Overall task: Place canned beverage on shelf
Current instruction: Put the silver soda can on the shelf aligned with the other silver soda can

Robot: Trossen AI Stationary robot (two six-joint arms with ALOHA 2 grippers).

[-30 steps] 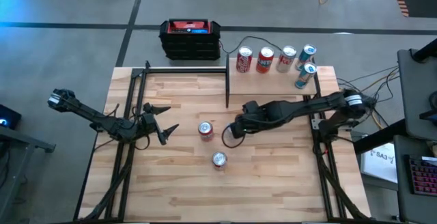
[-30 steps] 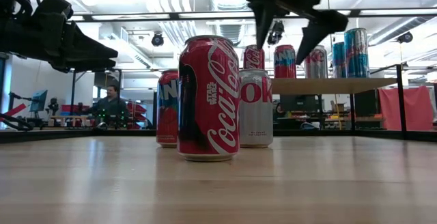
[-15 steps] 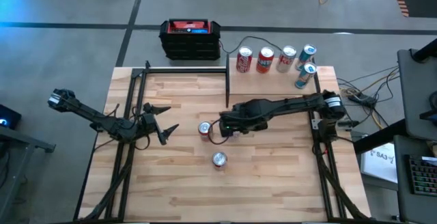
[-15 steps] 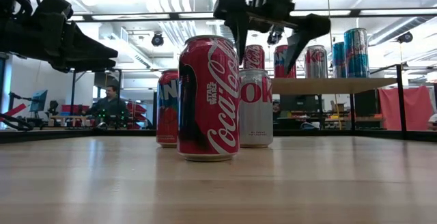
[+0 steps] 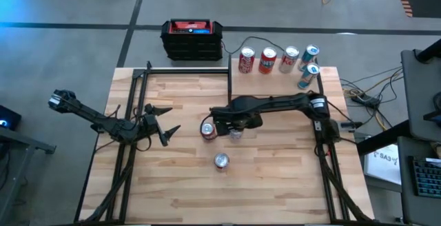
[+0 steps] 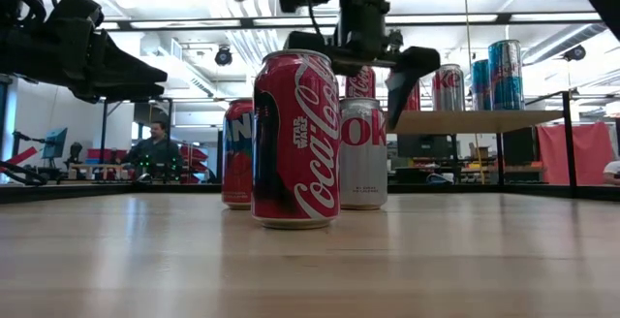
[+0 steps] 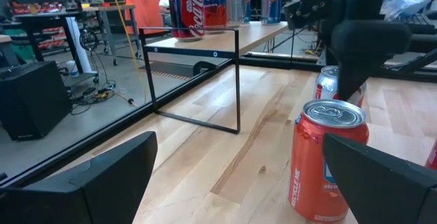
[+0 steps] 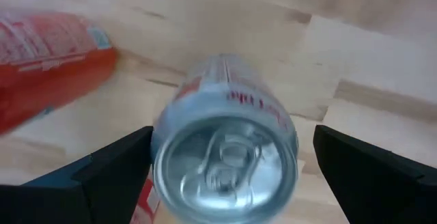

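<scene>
- Right gripper (image 8: 225,176), jaws wide, hovers directly over the silver can (image 8: 225,162) on the worktop (image 5: 275,178), well apart from the shelf (image 5: 331,81).
- The orange can (image 5: 207,130) stands just beside; a descending finger could topple it.
- Left gripper (image 5: 165,122) waits, jaws wide.

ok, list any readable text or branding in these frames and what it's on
"Coca-Cola" and "STAR WARS": nearest red can, low view.
"oke", partly hidden: silver can behind it.
"ke", cut off: silver can on the shelf.
"FAN", cut off: orange can on the shelf, left wrist view.
Script logo, partial: red can beside it.
Red lettering on the silver can under the right gripper: too blurred.
Other cans' print: too small.
</scene>
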